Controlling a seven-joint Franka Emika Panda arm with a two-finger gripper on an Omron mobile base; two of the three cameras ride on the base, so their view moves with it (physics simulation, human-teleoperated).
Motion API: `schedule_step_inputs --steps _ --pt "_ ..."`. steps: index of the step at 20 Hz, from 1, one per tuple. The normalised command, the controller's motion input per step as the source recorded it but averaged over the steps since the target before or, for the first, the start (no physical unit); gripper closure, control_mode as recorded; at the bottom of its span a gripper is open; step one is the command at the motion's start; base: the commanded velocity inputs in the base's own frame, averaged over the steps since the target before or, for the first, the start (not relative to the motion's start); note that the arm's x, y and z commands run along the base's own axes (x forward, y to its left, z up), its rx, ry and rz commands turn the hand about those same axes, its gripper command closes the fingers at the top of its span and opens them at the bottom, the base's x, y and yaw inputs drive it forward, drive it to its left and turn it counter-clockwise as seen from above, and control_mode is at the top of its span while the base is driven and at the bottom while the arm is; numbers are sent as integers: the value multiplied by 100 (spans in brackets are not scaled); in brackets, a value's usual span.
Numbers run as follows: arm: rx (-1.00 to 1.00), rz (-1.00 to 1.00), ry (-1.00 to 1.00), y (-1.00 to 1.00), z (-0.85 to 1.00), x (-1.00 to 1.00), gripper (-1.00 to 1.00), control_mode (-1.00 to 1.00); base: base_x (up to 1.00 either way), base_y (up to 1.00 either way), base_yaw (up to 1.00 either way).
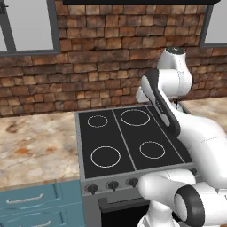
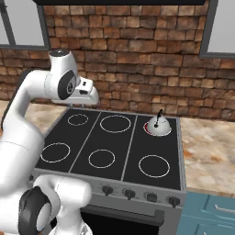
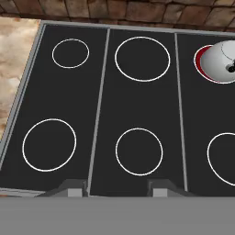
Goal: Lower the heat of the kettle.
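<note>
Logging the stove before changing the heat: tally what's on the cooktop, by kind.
White burner rings: 5
Red glowing burner, under the kettle: 1
Kettle: 1
Total: 7

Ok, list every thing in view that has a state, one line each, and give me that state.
kettle: upright on the rear right burner, nothing gripping it.
rear right burner: glowing red under the kettle, so on.
other burners: plain white rings, no glow, bare.
stove knobs: untouched; their settings are too small to read.
gripper: jaws apart and empty, above the cooktop.
drawers: closed.
</note>
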Motion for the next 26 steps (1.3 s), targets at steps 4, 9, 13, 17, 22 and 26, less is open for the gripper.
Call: schedule_step_inputs --steps 4,9,13,17,22,26 --pt "4 0 -18 -5 0 -39 -100 -100 0 0 0" --pt "17 -19 -18 -76 -36 -73 -100 -100 0 0 0" --pt "19 -32 -2 -100 -43 -55 -100 -100 0 0 0" --pt "12 -32 0 -83 -51 -38 -100 -100 0 0 0" --pt "3 -21 0 -69 -50 -18 -100 -100 0 0 0" --pt "-5 0 -2 -50 -40 -1 -100 -100 0 0 0"
